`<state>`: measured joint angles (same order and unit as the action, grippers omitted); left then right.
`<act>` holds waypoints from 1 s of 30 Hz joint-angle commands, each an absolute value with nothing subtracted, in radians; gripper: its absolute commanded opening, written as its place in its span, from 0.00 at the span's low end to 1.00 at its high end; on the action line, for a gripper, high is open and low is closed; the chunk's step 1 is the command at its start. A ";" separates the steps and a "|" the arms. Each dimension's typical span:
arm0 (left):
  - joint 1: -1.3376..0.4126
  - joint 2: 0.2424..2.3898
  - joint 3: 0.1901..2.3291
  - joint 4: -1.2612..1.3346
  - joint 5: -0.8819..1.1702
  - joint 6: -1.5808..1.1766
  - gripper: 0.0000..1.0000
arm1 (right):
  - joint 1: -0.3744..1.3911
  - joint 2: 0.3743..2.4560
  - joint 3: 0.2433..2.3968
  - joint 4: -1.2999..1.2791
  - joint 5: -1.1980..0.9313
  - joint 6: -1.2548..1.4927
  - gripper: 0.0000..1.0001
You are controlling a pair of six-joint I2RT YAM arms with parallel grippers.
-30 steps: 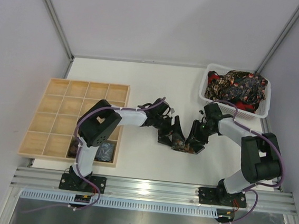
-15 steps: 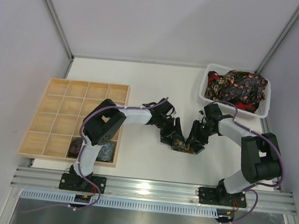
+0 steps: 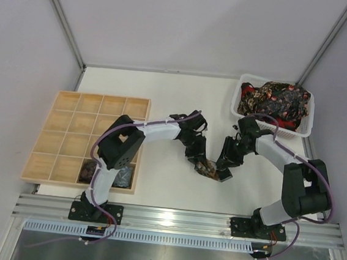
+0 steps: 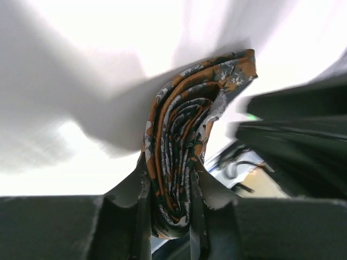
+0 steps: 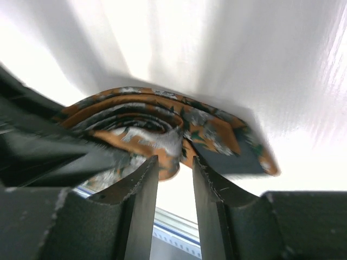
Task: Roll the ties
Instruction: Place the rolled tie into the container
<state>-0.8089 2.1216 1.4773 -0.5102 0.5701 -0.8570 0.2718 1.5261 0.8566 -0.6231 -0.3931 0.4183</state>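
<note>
A rolled tie (image 3: 210, 168) of orange, green and grey pattern lies mid-table between both grippers. My left gripper (image 3: 201, 160) is shut on it. In the left wrist view the flattened coil (image 4: 184, 124) stands squeezed between that gripper's (image 4: 169, 189) two fingers. My right gripper (image 3: 224, 170) sits against the coil's right side. In the right wrist view its fingers (image 5: 145, 181) stand apart, with only a fold of the tie (image 5: 141, 116) hanging at the tips of the gripper (image 5: 175, 162) and the table showing between them. More ties (image 3: 273, 100) are heaped in the basket.
The white mesh basket (image 3: 243, 109) stands at the back right, just behind the right arm. A pale wooden grid tray (image 3: 69, 132) lies at the left, with two dark coils (image 3: 88, 171) in its front cells. The metal rail runs along the near edge.
My left gripper has closed from wide open onto the rolled tie and pivoted to a steeper angle. The right gripper opened slightly but stayed about where it was.
</note>
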 commanded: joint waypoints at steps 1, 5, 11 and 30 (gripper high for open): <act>-0.770 2.048 1.511 -0.790 0.414 -0.694 0.00 | 0.284 1.434 0.968 -0.718 -0.383 0.426 0.38; -0.703 1.933 1.497 -0.948 0.312 -0.621 0.00 | 0.305 1.391 1.038 -0.764 -0.376 0.414 0.39; -0.600 1.850 1.596 -1.131 0.152 -0.542 0.01 | 0.324 1.362 1.026 -0.759 -0.429 0.414 0.39; -0.381 1.738 1.560 -1.373 -0.178 -0.446 0.00 | 0.345 1.387 1.029 -0.752 -0.474 0.385 0.39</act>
<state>-0.4042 1.7943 1.5761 -1.3128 -0.0933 -0.4843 0.3367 1.3823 1.0103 -0.7441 -0.4553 0.4057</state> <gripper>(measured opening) 0.292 0.392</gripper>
